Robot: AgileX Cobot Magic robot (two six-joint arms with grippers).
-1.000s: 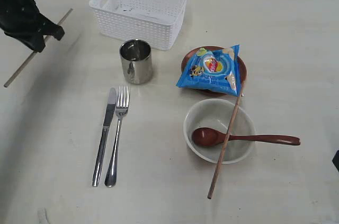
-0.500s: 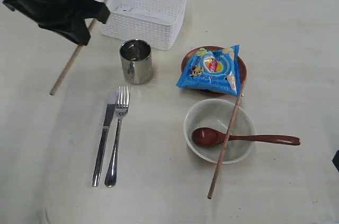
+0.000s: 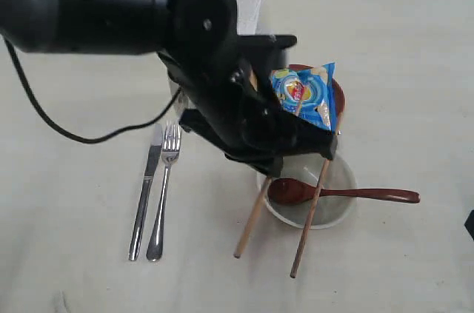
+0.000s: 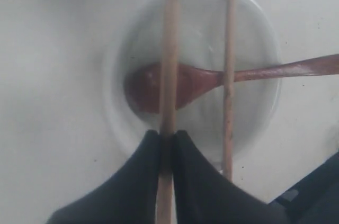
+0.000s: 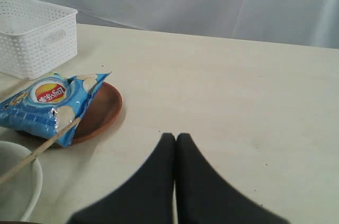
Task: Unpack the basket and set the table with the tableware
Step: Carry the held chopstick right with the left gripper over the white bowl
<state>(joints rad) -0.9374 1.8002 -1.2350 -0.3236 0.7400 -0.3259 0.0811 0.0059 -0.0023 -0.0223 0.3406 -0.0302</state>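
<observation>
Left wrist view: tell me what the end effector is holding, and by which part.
The left end effector pinches one wooden chopstick along its shaft, not at an end; the stick shows on both sides of the grip.

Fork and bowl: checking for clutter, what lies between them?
The lower end of the chopstick held by the left pincer, over bare table, in the exterior view.

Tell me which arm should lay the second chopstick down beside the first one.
Left. The left gripper is shut on the second chopstick, above the bowl and roughly parallel to the first chopstick resting across it. The right gripper is shut and empty, off to the side.
</observation>
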